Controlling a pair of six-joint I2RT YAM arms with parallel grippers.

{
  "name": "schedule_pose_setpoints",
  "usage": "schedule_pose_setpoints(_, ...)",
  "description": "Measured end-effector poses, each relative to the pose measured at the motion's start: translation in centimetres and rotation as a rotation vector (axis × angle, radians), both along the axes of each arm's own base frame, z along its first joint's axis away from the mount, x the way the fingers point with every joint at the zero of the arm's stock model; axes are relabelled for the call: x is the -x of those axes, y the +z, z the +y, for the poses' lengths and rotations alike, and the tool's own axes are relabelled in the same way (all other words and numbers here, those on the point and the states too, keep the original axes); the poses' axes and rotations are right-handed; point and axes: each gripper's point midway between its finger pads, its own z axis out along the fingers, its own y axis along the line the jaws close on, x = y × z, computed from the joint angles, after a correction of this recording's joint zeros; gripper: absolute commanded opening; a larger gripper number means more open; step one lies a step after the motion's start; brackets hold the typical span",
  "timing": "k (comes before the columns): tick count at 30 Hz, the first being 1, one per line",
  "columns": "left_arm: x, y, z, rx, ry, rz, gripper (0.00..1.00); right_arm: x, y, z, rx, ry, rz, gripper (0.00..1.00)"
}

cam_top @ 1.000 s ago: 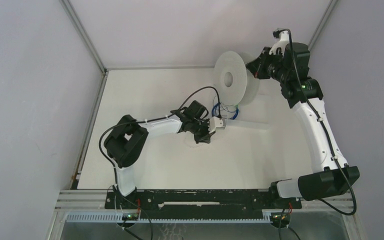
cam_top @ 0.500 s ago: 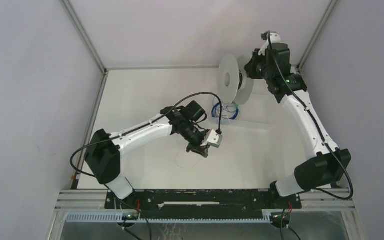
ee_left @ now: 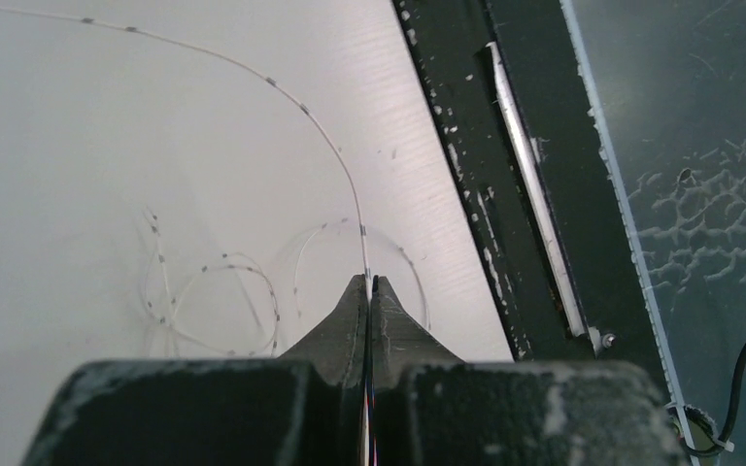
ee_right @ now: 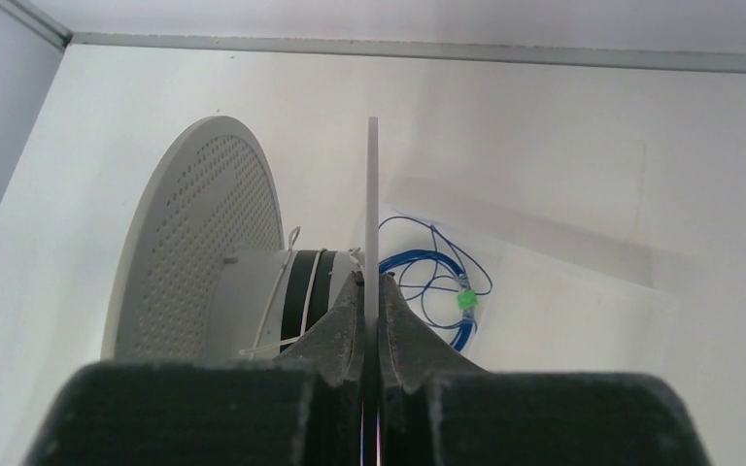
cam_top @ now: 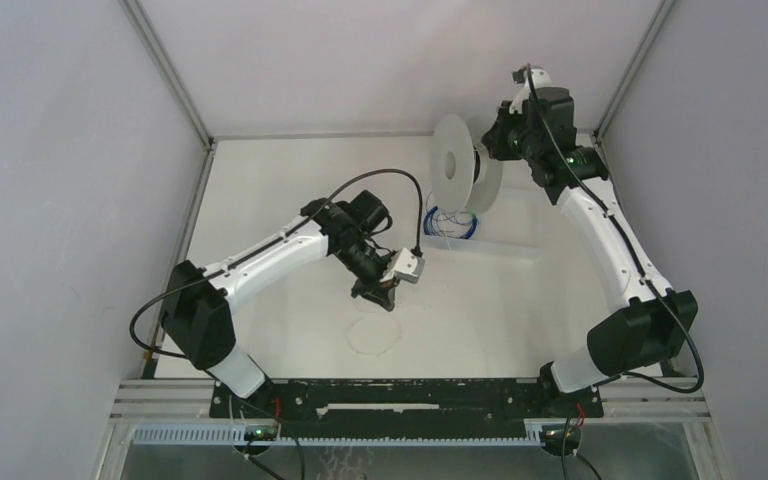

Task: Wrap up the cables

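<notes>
The cables are one hair-thin pale strand (ee_left: 303, 109) that arcs across the white table into my left gripper (ee_left: 370, 280). That gripper is shut on the strand, and loose loops (ee_left: 276, 317) lie on the table just under its tips. From above, the left gripper (cam_top: 378, 297) hangs over a faint loop (cam_top: 372, 335) near the table's middle front. My right gripper (ee_right: 371, 282) is shut on the thin edge of the near flange (ee_right: 372, 194) of a white spool (cam_top: 455, 165), which it holds on edge at the back (cam_top: 485, 150). The spool's hub (ee_right: 301, 291) carries a black band and white ties.
A coil of blue cable (cam_top: 450, 222) with a green tag (ee_right: 464, 299) lies in a clear tray below the spool. The black base rail (ee_left: 486, 194) runs along the near table edge. Grey walls close in both sides and the back.
My left arm has swung forward and leftward, drawing the strand away from the blue coil. My right arm has shifted left and turned the spool to more edge-on.
</notes>
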Motion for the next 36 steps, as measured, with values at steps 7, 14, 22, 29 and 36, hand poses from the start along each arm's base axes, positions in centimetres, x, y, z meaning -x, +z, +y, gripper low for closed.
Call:
schedule_pose_setpoints(7, -2.8, -1.1, 1.7, -0.042, 0.096, 0.003, 0.0, 0.5, 0.6, 0.2, -0.03, 0.037, -0.004, 0.0)
schedule_pose_setpoints(14, -3.4, -2.5, 2.1, -0.108, 0.114, -0.005, 0.0, 0.6, 1.1, -0.8, -0.082, 0.021, 0.003, 0.0)
schedule_pose_setpoints(22, -0.9, -2.8, 0.6, -0.129, 0.02, -0.03, 0.0, 0.2, 1.1, -2.0, -0.095, -0.053, 0.016, 0.0)
schedule_pose_setpoints(29, 2.8, -3.0, -0.9, -0.141, -0.104, -0.03, 0.0, -1.1, 1.3, -3.7, -0.054, -0.151, -0.003, 0.0)
schedule_pose_setpoints(36, 3.6, -0.5, -2.4, -0.086, -0.141, -0.029, 0.0, -2.5, -0.1, -4.7, 0.027, -0.228, -0.012, 0.0)
